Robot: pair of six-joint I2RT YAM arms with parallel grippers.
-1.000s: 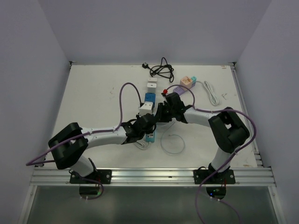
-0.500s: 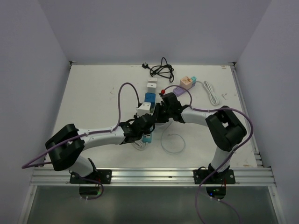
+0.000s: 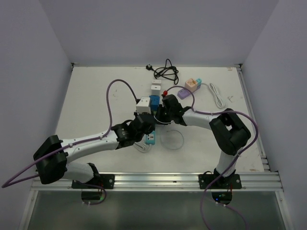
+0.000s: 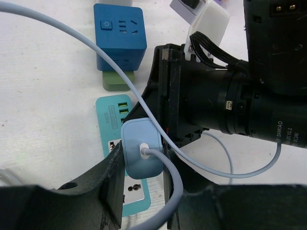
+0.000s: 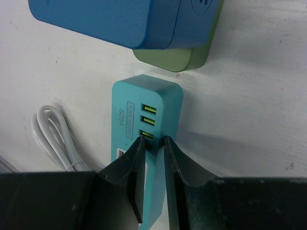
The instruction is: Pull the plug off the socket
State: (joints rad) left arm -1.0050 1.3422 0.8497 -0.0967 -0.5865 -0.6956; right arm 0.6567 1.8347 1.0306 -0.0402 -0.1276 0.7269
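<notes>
Fingers of the left end effector clamp the light-blue plug to lift it, seemingly off the teal socket strip; right end effector, nearly closed, pins that strip to the table

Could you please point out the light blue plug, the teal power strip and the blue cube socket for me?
light blue plug (image 4: 140, 154): left wrist view, its top face.
teal power strip (image 5: 144, 103): right wrist view, its end above the USB ports.
blue cube socket (image 4: 118, 34): left wrist view, its top face.

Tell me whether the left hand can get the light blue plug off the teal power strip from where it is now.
It already has: the left hand holds the light blue plug in the air, and the right hand pins the teal power strip.
</notes>
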